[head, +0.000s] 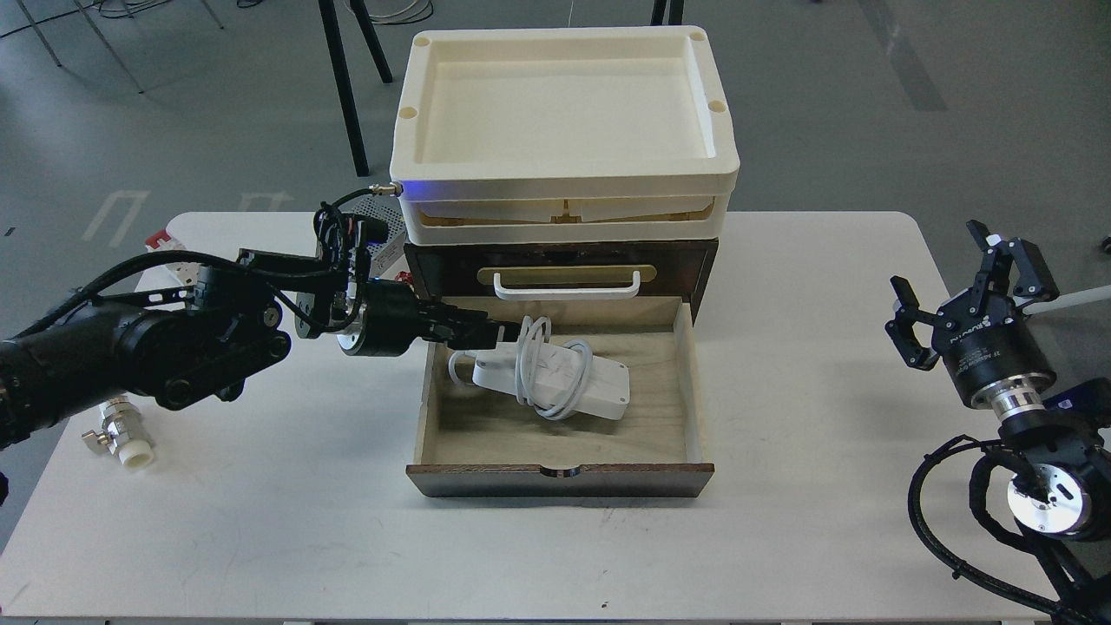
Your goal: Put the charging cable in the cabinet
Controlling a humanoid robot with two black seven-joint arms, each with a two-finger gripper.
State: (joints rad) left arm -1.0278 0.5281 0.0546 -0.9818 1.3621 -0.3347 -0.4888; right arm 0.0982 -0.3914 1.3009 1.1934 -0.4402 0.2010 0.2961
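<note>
The cabinet [434,265] stands mid-table, a dark brown chest with a white handle [566,286] on a brass plate. Its pale wood drawer [660,434] is pulled out toward me. The charging cable [599,386], a white block with white cord looped round its middle, lies slantwise inside the drawer. My left gripper [496,333] reaches over the drawer's rear left corner, its tips right at the cord loop. Its dark fingers cannot be told apart. My right gripper [959,286] is open and empty, raised near the table's right edge.
Two cream plastic trays [564,187] are stacked on top of the cabinet. A perforated metal box [382,227] sits behind my left wrist. A white block with red top [169,247] lies far left. A metal fitting with a white cap [121,443] lies front left.
</note>
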